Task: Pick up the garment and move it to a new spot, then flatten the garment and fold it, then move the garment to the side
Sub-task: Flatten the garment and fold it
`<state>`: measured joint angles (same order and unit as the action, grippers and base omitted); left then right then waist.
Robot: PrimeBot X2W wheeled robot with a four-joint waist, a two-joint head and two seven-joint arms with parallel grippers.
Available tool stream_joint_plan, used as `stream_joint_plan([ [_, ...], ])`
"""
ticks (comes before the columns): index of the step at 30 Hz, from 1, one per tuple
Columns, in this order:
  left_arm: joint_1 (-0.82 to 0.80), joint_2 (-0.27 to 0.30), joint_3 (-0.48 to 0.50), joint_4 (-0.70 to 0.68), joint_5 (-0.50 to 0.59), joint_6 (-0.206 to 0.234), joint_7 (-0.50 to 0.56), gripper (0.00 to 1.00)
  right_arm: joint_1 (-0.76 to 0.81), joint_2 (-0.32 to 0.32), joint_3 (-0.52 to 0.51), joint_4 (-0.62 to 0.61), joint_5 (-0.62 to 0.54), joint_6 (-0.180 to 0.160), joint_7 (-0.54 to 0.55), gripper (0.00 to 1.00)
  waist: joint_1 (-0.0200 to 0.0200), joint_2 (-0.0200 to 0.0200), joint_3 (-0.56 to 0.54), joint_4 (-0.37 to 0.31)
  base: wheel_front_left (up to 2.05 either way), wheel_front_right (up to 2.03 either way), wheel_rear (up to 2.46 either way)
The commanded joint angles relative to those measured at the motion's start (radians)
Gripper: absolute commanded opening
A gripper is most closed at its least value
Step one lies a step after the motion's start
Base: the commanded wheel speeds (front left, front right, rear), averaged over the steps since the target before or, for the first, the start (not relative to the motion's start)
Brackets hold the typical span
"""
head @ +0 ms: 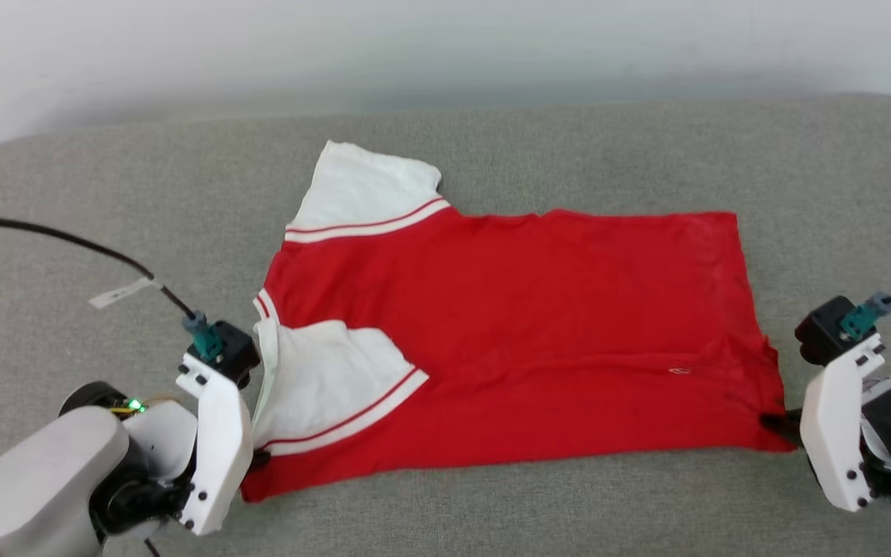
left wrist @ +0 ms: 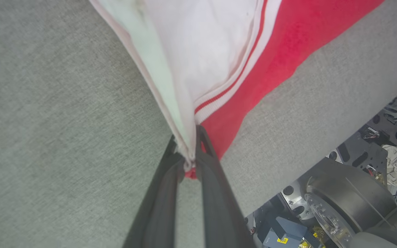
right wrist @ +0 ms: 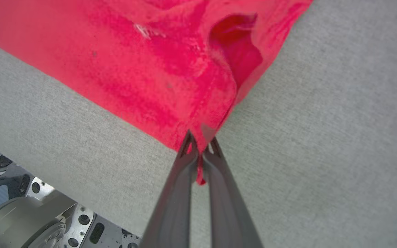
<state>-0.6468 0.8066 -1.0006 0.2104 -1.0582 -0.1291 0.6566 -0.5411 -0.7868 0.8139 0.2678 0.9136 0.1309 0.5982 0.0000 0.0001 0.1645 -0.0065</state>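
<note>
Red jersey T-shirt (head: 530,309), white sleeves, flat on grey fabric worktop (head: 492,510). Left end effector (head: 260,458), low, clamps 8 o'clock corner; right end effector (head: 775,423) clamps 4 o'clock corner.

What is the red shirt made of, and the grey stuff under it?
The shirt looks like soft, matte knit cloth: it wrinkles and bunches where the right gripper pinches its corner. The grey surface seems to be woven fabric, perhaps over padding: fine speckled weave, rounded corners, no shine.
</note>
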Motion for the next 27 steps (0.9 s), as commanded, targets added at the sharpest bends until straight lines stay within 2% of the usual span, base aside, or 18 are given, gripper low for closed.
stream_joint_plan([
  [1, 0.027, 0.016, -0.004, -0.016, -0.008, 0.000, -0.001, 0.00, 0.024, -0.018, 0.004, -0.017, 0.011, 0.000, -0.008, 0.00, 0.0000, -0.0001, -0.027, -0.002, 0.00, 0.00, 0.00],
  [11, 0.137, 0.081, -0.016, -0.124, -0.038, 0.050, -0.022, 0.00, 0.163, -0.127, -0.024, -0.102, 0.056, 0.000, -0.012, 0.00, 0.0000, -0.0001, -0.030, 0.004, 0.00, 0.00, 0.00],
  [14, 0.159, 0.078, -0.016, -0.123, -0.044, 0.063, -0.039, 0.00, 0.191, -0.122, -0.035, -0.106, 0.045, 0.000, -0.007, 0.00, 0.0000, -0.0001, -0.018, 0.002, 0.00, 0.00, 0.00],
  [19, 0.175, 0.059, -0.024, -0.094, -0.035, 0.071, -0.059, 0.00, 0.221, -0.072, -0.045, -0.054, 0.012, 0.000, -0.013, 0.00, 0.0000, -0.0001, -0.006, -0.001, 0.00, 0.00, 0.00],
  [20, 0.172, 0.056, -0.028, -0.085, -0.027, 0.073, -0.059, 0.13, 0.225, -0.058, -0.051, -0.037, 0.005, -0.001, -0.023, 0.00, 0.0000, -0.0001, -0.007, 0.000, 0.00, 0.00, 0.00],
  [21, 0.168, 0.051, -0.029, -0.081, -0.021, 0.071, -0.064, 1.00, 0.230, -0.043, -0.059, -0.025, 0.004, 0.000, -0.035, 0.00, 0.0000, -0.0001, -0.010, 0.003, 0.00, 0.00, 0.00],
  [22, 0.166, 0.047, -0.025, -0.077, -0.023, 0.069, -0.072, 1.00, 0.234, -0.029, -0.068, -0.015, 0.002, 0.000, -0.049, 0.47, 0.0000, -0.0001, -0.014, 0.005, 0.00, 0.00, 0.00],
  [23, 0.163, 0.046, -0.019, -0.076, -0.028, 0.068, -0.079, 1.00, 0.236, -0.020, -0.079, -0.008, -0.003, 0.000, -0.064, 1.00, 0.0000, -0.0001, -0.020, 0.007, 0.00, 0.00, 0.00],
  [27, 0.132, 0.069, -0.003, -0.090, -0.007, 0.067, -0.091, 1.00, 0.244, -0.007, -0.121, -0.006, -0.053, 0.000, -0.146, 1.00, 0.0000, -0.0001, -0.051, 0.014, 0.00, 0.00, 0.00],
])
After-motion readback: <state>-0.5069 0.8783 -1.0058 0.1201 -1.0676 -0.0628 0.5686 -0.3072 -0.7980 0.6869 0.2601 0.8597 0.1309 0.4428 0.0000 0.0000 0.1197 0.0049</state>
